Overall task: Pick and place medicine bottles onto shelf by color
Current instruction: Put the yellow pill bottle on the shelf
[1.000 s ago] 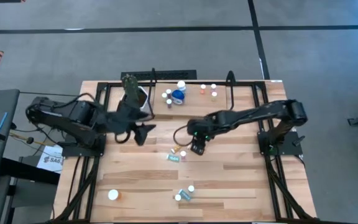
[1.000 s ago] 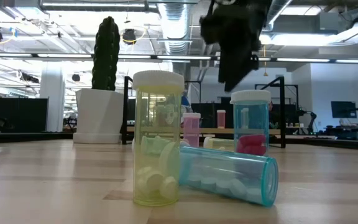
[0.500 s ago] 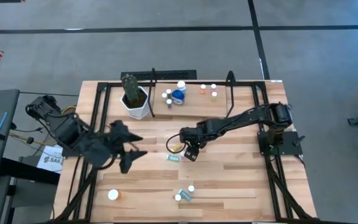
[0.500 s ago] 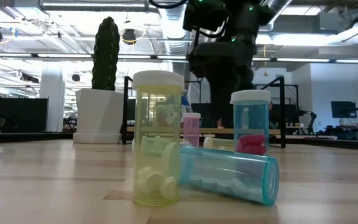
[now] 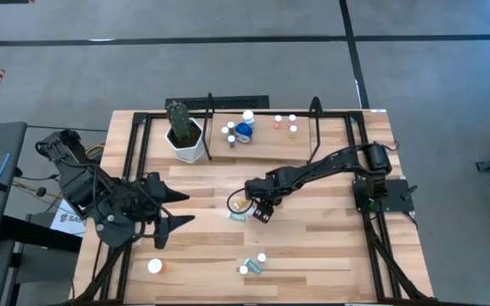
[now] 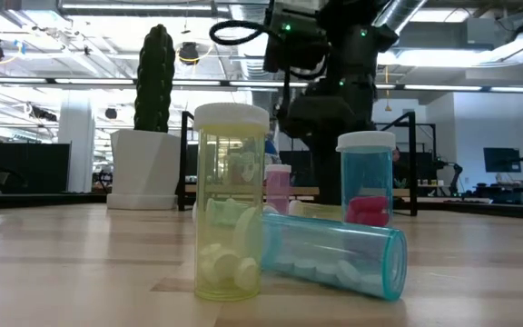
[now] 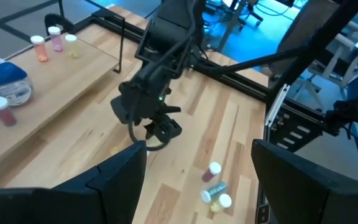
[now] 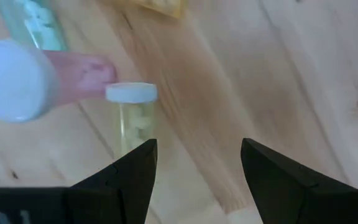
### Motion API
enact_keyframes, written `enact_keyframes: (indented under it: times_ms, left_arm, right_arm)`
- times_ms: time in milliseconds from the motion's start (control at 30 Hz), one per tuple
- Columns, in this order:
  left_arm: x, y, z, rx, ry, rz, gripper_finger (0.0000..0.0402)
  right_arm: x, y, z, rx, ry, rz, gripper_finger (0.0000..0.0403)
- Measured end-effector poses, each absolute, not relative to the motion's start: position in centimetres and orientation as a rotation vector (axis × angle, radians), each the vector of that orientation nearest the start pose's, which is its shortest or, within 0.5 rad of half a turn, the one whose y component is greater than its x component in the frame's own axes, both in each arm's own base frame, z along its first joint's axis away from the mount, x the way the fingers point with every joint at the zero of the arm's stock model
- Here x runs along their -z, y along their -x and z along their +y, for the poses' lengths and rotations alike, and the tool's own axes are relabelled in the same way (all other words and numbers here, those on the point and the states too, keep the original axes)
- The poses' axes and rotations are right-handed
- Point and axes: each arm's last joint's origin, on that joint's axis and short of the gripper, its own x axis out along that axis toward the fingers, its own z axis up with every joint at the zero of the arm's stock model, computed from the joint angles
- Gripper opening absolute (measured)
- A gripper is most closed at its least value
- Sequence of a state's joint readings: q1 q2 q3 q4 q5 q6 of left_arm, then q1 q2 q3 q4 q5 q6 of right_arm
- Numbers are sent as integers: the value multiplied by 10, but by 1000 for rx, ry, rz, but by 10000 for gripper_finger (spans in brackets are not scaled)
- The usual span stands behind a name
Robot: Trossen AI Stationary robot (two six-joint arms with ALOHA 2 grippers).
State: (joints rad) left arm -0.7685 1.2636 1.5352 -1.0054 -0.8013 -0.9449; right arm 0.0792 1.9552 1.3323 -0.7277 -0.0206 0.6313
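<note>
The little pill bottles (image 5: 240, 208) the right arm is working over lie in a loose cluster near the middle of the table (image 5: 330, 246), and from the wrist view you can make out a yellow-bodied one with a white cap (image 8: 131, 115) lying flat, a pink one with a big white cap (image 8: 36, 78) touching it, and a teal one (image 8: 33, 22) just beside those. They look light, stiff plastic with smooth round walls, so I'd expect them to roll or squirt sideways if pinched off-centre; the safest hold seems to be across the body just below the cap, square to the bottle's length. The right gripper (image 5: 262, 211) hangs right above that cluster with its fingers (image 8: 129, 174) spread apart and nothing between them. Another small group of bottles (image 5: 252, 266) sits nearer the front edge, with a lone orange one (image 5: 156, 266) off at the front left. The left gripper (image 5: 170, 211) waits over the left side of the table, fingers (image 7: 114, 177) wide and empty. At the back, the shelf (image 5: 219, 142) already carries several sorted bottles (image 5: 284, 124), beside a potted cactus (image 5: 184, 136).
</note>
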Motion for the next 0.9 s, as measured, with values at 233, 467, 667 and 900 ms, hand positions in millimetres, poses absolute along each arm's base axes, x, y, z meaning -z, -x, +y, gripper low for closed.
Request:
enact_keyframes:
  times_ms: [233, 467, 667, 900]
  left_arm:
    - [-419, -176, -141, -265, 389, 453, 276]
    - [-419, -176, -141, -273, 382, 451, 276]
    - [-419, -176, -141, -274, 382, 451, 276]
    - [-419, -176, -141, -274, 382, 451, 276]
  right_arm:
    - [-161, -372, 45, 323, -486, 1326, 254]
    - [-162, -371, 48, 351, -488, 1320, 254]
    - [-170, -368, 54, 353, -500, 1319, 254]
    - [-184, -373, 67, 344, -533, 1279, 254]
